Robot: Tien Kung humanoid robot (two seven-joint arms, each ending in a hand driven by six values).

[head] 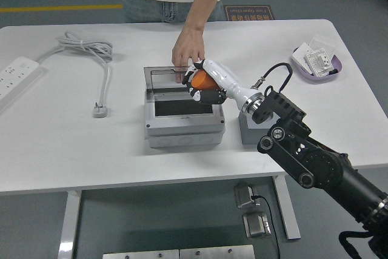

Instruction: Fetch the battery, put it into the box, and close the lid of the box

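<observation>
Holding the battery (204, 80) over the box (183, 108), the right hand (208, 82) had its fingers curled tight around it.

The orange battery sat above the box's open well, near its far right corner. The lid (167, 76) stood raised at the back, and a person's hand (188, 51) had its fingertips behind it, just beside the robot's hand. A white power strip (16, 76) and cable (91, 53) lay well apart on the table (73, 150).

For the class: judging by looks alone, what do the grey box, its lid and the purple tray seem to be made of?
Grey box: probably moulded plastic, matte, uniform grey; metal not excluded.
Lid: seemingly clear or smoky plastic; the table shows through.
Purple tray: likely plastic, smooth with an even colour.
</observation>
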